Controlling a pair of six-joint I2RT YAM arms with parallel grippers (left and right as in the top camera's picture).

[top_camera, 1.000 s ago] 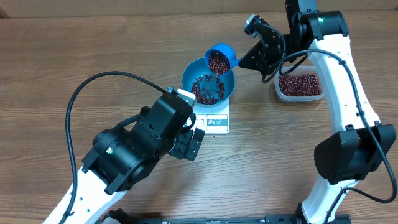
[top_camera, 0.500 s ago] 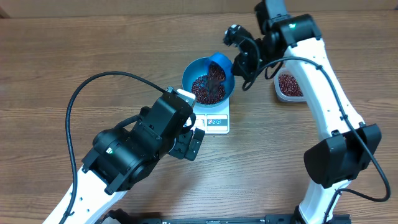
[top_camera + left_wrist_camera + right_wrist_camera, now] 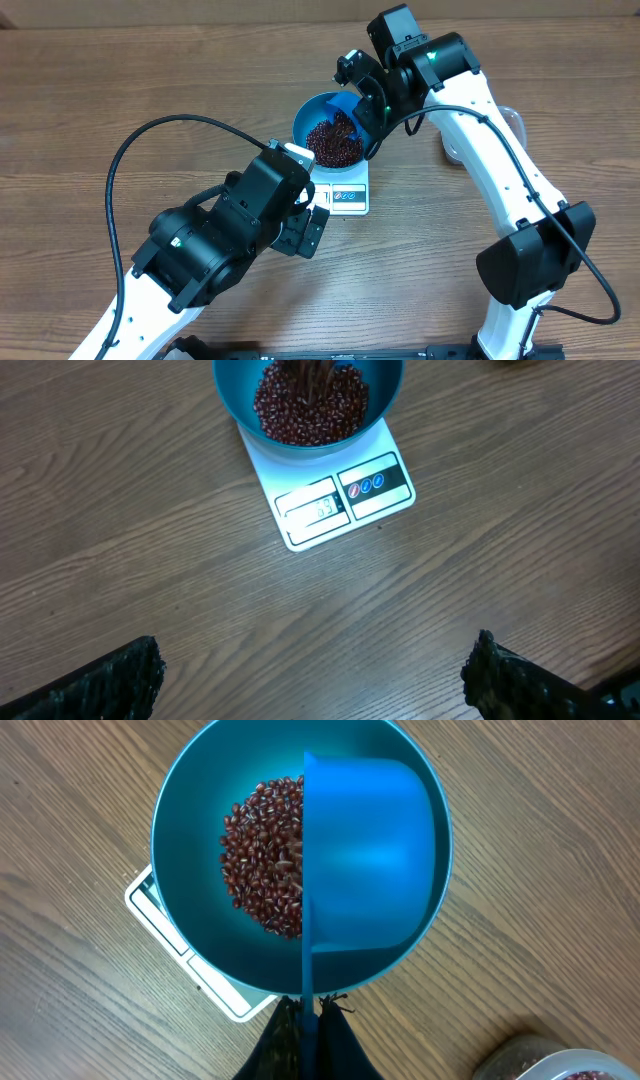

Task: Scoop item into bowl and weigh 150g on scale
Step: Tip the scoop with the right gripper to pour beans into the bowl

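Observation:
The blue bowl [image 3: 303, 118] stands on the white scale [image 3: 345, 197] and holds a heap of red-brown beans [image 3: 330, 143]. My right gripper [image 3: 312, 1010] is shut on the thin handle of the blue scoop [image 3: 375, 870]. The scoop is turned on its side over the bowl's right half [image 3: 190, 840], beside the beans [image 3: 262, 850]. In the overhead view the scoop [image 3: 348, 107] hangs just inside the rim. My left gripper [image 3: 315, 685] is open and empty above bare wood, a little in front of the scale [image 3: 345, 500], bowl [image 3: 228, 390] and beans [image 3: 310, 410].
The clear tub [image 3: 510, 118] lies right of the bowl, mostly hidden behind my right arm; a corner of this tub [image 3: 570, 1065] shows at the bottom right of the right wrist view. A black cable [image 3: 130, 160] loops over the table's left side.
My right arm has swung left over the bowl and rolled the scoop onto its side, so the beans poured into the bowl. It now covers most of the tub. The left arm is unmoved.

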